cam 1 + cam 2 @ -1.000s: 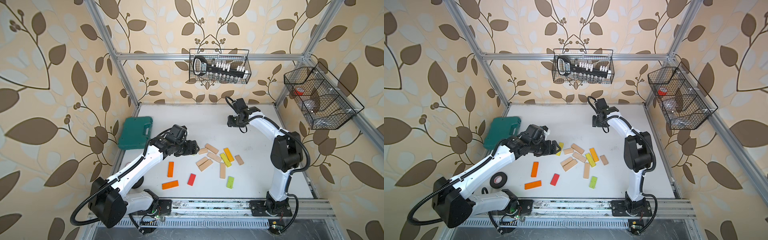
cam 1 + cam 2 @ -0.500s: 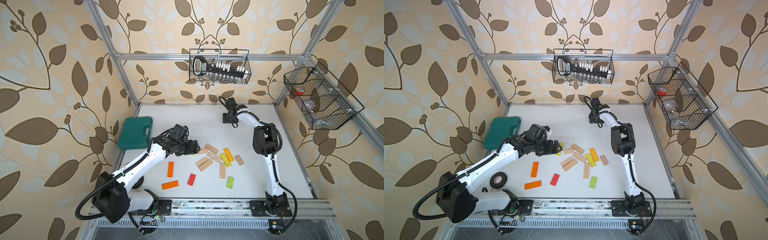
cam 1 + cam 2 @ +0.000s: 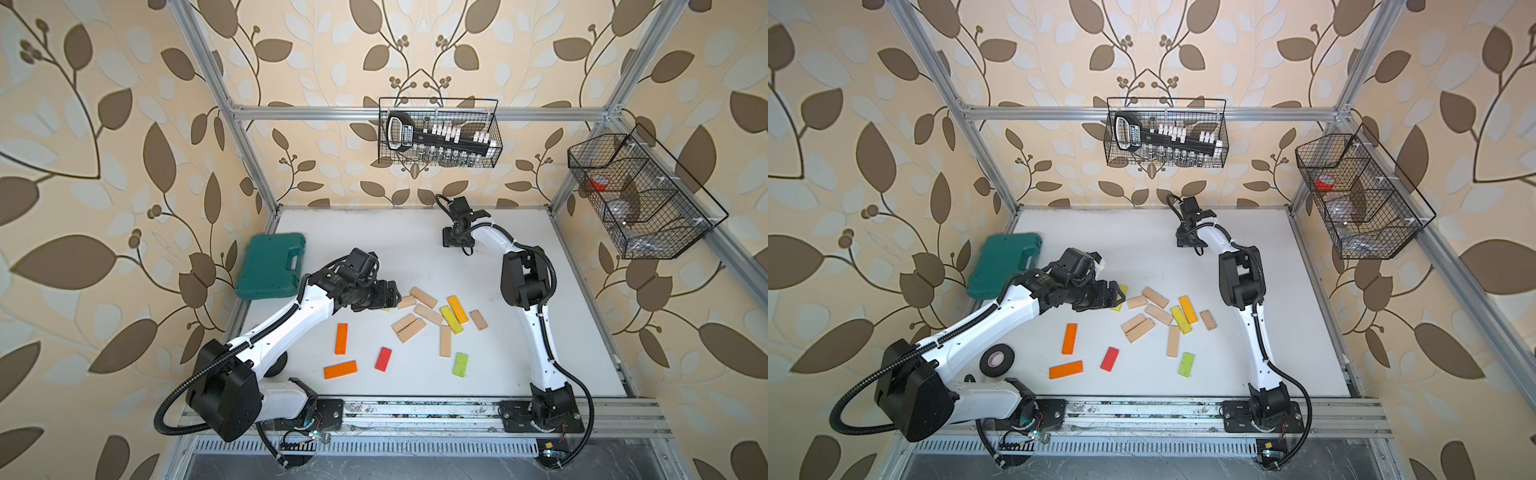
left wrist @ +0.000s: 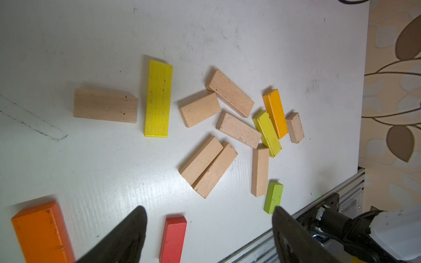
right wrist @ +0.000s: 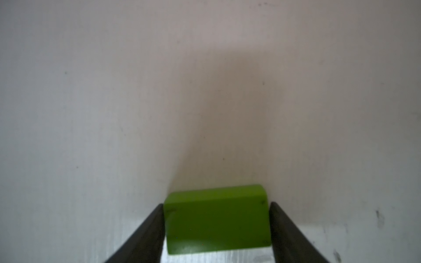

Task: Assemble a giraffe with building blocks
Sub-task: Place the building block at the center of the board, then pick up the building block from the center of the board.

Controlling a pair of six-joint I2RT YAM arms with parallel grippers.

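Right gripper [image 5: 216, 203] first: it's pointing down at the bench [image 3: 374, 249] close to the back edge, a bit right of the middle and well apart from everything else. In the right wrist view a green block [image 5: 216, 223] sits right between its fingers [image 5: 145, 234]. One finger looks to be on the block's edge. The other is so close I honestly can't tell if it's pinching the block or just flanking it.

Left gripper [image 4: 208, 208] is spread wide with nothing in it. It hangs well above the left end of the main bunch of building blocks [image 3: 432, 316], which lies around the middle of the bench. Its wrist view shows a yellow block [image 4: 158, 99] with a beige plank [image 4: 105, 105] just beside it, end-on to its long side. From above the gripper covers most of that pair.

The rest of the bunch is mostly beige planks, plus a yellow and an orange one lying side by side. Nearer the front edge there are loose ones, apart from each other: two orange planks [image 3: 341, 338], a red block [image 3: 383, 359] and a lime block [image 3: 460, 364].

A green plastic case [image 3: 271, 266] sits at the left edge. A black tape roll [image 3: 997, 360] lies near the front left corner.
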